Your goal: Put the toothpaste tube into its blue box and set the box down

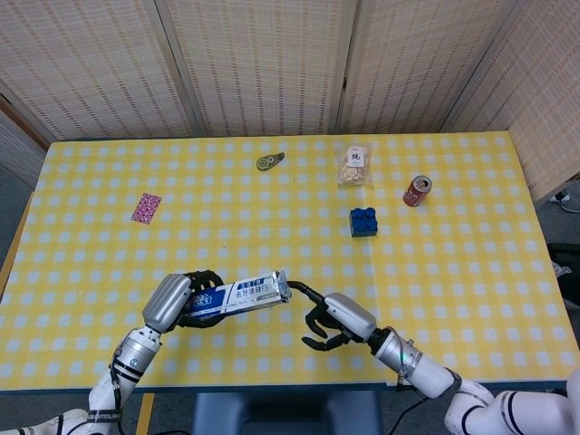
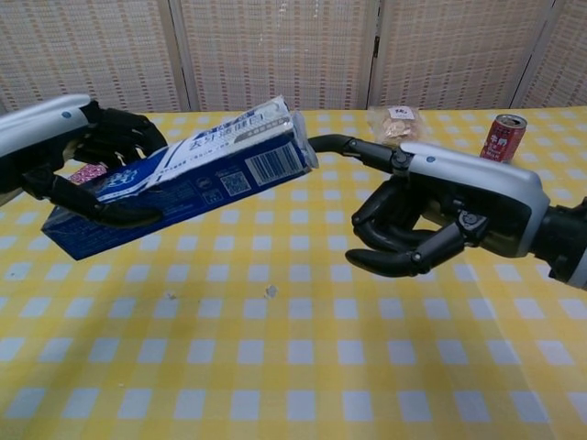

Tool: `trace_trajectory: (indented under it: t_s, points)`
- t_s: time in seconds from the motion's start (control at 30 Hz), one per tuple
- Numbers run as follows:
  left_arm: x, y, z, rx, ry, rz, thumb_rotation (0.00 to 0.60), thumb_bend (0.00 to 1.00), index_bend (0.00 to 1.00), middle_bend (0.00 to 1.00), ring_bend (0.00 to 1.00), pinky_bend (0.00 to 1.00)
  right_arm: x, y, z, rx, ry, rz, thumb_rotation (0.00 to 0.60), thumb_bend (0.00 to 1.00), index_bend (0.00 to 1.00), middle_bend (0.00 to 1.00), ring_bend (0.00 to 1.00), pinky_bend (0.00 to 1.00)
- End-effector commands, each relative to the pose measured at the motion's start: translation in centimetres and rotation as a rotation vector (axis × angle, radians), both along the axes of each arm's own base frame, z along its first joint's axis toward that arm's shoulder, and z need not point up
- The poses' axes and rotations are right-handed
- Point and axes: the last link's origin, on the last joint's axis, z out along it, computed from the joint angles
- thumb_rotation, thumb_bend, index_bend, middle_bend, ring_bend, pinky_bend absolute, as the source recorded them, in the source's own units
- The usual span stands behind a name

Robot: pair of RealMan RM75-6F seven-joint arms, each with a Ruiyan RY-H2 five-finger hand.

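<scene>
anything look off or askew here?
The toothpaste tube is not fully in: its crimped end pokes out of the blue box, which the left hand holds tilted above the table. The right hand points a finger at that end. Nothing spilled.

The long blue cardboard box (image 2: 174,179) bore white Chinese lettering and a barcode, too small to read.

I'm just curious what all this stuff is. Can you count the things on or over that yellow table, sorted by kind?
Toothpaste box with tube: 1
Pink packet: 1
Snack bag: 1
Red can: 1
Blue block: 1
Small greenish tool: 1
Total: 6
</scene>
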Motion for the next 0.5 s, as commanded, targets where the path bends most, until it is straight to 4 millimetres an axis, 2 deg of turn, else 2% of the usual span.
trace_trajectory:
  t_s: [0.03,0.5]
  points:
    - [0.07,-0.03,-0.02,-0.001,0.000,-0.002,0.600,0.37,0.53,0.64,0.51,0.58,0.35,0.04,-0.37,0.014,-0.008,0.003,0.600,0.39,0.00,0.85,0.96,1.00]
    - [0.31,-0.24,0.11,0.013,-0.022,-0.016,0.600,0.37,0.54,0.64,0.51,0.58,1.08,0.03,-0.91,0.049,-0.052,0.011,0.600,0.39,0.00,0.85,0.94,1.00]
